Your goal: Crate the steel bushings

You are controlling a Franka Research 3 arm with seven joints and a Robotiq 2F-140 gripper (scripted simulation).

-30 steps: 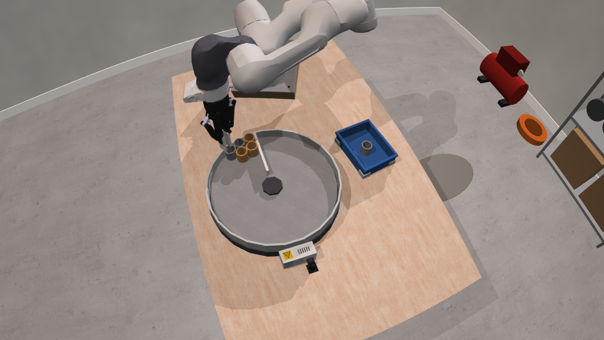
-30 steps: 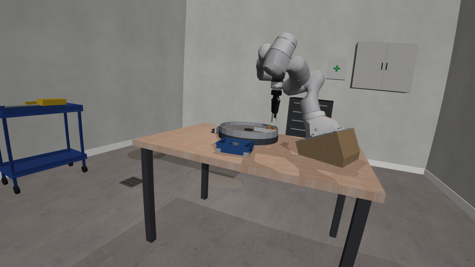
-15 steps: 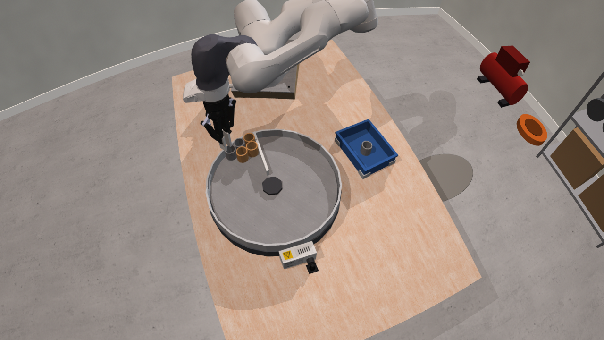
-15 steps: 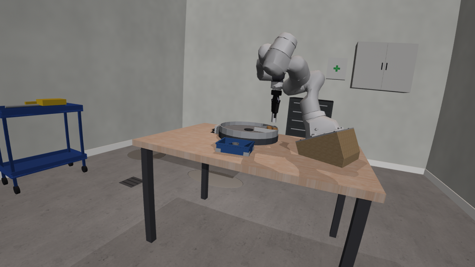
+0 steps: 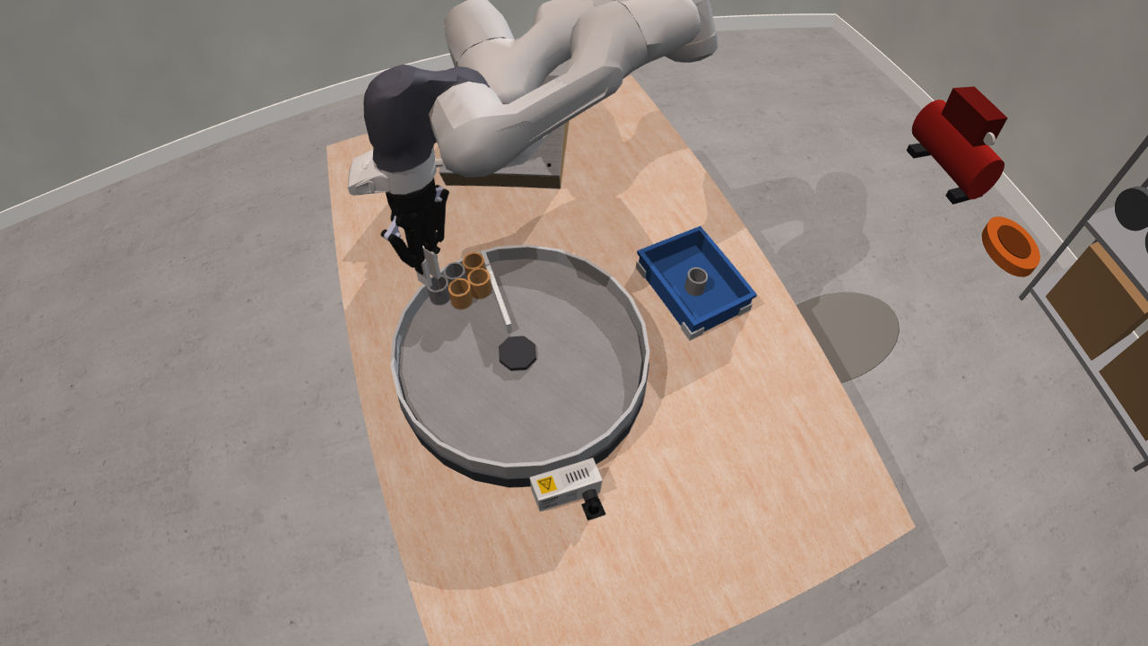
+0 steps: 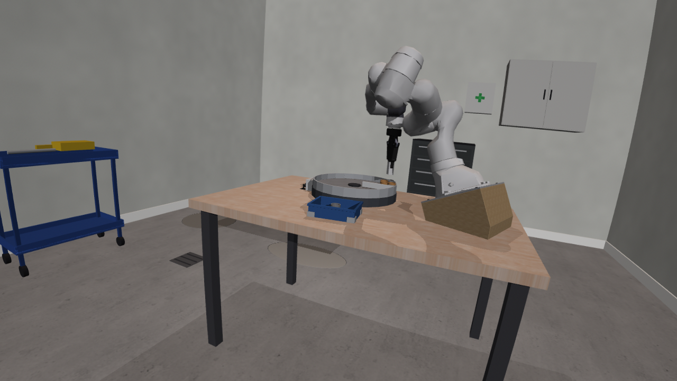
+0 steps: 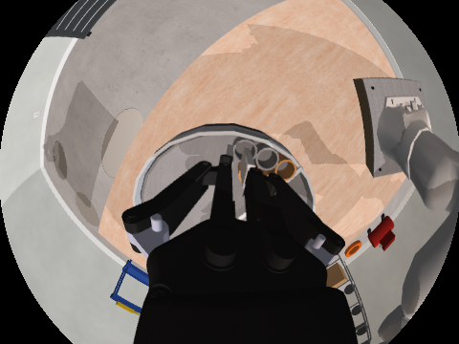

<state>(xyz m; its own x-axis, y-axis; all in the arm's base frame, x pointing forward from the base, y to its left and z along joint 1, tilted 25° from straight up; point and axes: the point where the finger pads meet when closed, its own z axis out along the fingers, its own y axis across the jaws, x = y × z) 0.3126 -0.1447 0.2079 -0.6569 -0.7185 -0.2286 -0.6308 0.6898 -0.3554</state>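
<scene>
Here the arm (image 5: 545,120) (image 6: 426,106) reaches over the turntable (image 5: 513,469) (image 6: 352,191) (image 7: 139,191), jaws pointing down, slightly apart with nothing between them, above the cluster near the counter's (image 5: 762,482) (image 6: 265,208) (image 7: 287,72) left edge in the top view. One steel bushing (image 5: 696,281) (image 6: 335,205) is already in the crate (image 5: 722,312) (image 6: 334,210), nearer the opposite long edge! Two more steel ones (image 5: 438,291) (image 7: 267,159) stand on the turntable, crowded by three bronze ones (image 5: 459,295) (image 7: 286,170). The rim wraps round them, and a divider (image 5: 499,292) (image 6: 376,185) stands between the cluster and the crate. The top view gives us the motor box's (image 5: 566,484) yellow label; the exterior view alone brings in the wall cabinet (image 6: 546,94) and shows the jaws held up clear of the turntable.

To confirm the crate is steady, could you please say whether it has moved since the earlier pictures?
No; the blue crate sits unshifted beside the turning table.
</scene>
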